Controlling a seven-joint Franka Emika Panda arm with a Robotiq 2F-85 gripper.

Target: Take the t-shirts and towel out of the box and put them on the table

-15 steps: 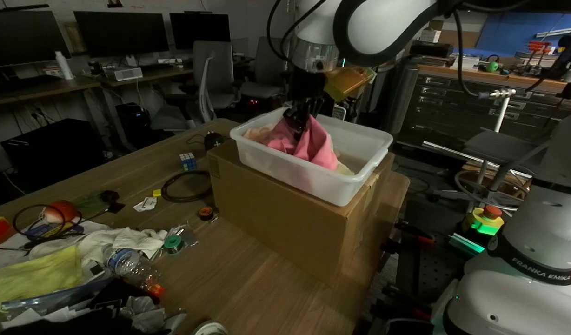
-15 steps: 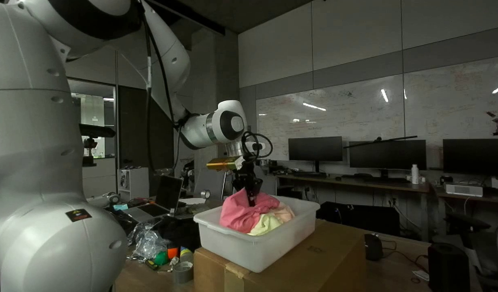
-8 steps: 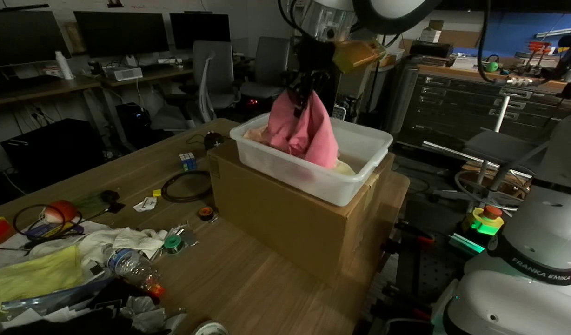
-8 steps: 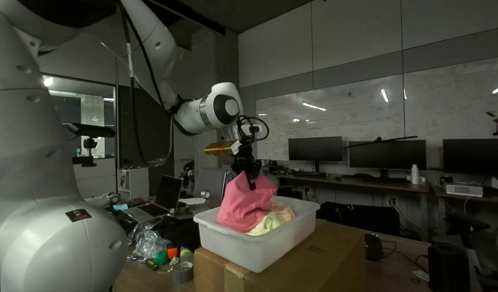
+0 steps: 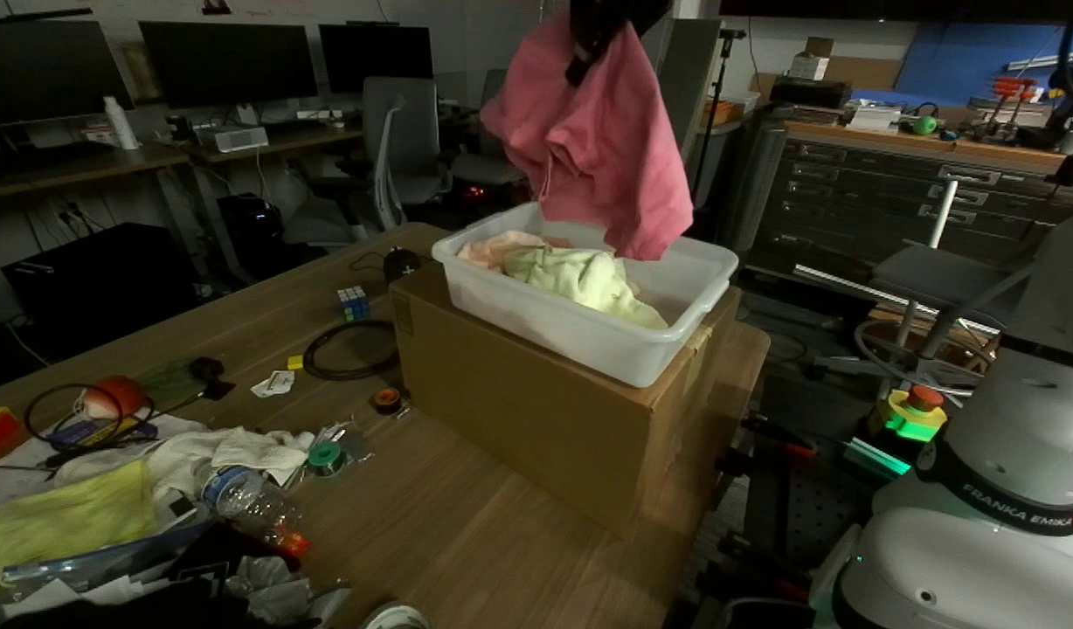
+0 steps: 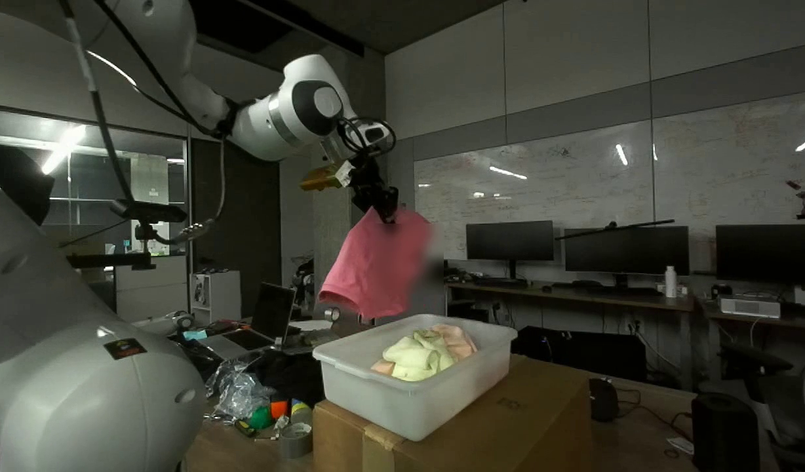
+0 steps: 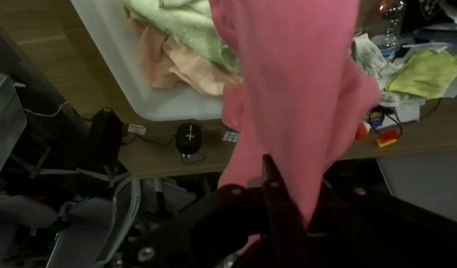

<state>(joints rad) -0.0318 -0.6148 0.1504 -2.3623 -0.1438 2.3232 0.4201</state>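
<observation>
Jaws pinching pink cloth (image 5: 615,162); it is hanging upper centre in an exterior view, above white tub (image 5: 554,328), no longer bunching inside. Pale-green cloth (image 5: 580,275) now showing more fully in tub, mid-frame.

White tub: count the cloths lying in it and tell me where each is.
2 visible, going by colour, in the white tub: a pale green cloth on top, a peach cloth partly under it. More may be hidden beneath. The pink cloth, held by the pincer, isn't counted.
</observation>
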